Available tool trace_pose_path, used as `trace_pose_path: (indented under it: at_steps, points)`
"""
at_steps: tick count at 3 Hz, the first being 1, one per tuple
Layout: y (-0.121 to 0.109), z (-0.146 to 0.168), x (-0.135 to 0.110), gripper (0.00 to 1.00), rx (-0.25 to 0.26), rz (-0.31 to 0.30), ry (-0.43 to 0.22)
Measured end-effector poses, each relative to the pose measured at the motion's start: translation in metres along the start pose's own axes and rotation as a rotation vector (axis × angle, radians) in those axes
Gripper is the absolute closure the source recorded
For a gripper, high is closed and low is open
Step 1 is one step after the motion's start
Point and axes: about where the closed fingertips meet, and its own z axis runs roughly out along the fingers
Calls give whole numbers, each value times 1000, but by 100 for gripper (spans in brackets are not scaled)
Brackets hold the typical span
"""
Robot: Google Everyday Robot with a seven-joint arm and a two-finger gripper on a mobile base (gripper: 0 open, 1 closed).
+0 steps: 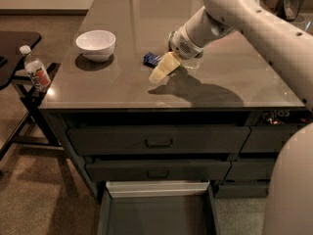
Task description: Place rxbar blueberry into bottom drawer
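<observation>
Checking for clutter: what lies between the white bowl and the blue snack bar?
Only bare tabletop between bowl and snack bar, in the camera view. The gripper hangs beside the bar, opposite the bowl.

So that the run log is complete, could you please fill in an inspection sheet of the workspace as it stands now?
Surface: glossy grey countertop, with the arm's shadow on it.
Job's things: rxbar blueberry lies flat on the countertop; bottom drawer is pulled open, and the bar is not yet in it.
Clutter: white bowl on the countertop, left of the bar and apart from it.
Grippers: gripper is low over the countertop, right beside the bar; whether it touches the bar cannot be told.
Cables: nothing seen.
Surroundings: water bottle beside a dark side table at the left; two shut drawer fronts above the open drawer.
</observation>
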Motion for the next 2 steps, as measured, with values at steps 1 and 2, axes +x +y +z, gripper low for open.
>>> trace_pose_path:
  at_steps: [1,2]
  points:
    - [-1,12,1,0,-18,12,6]
    - [-2,23,1,0,-34,24,12]
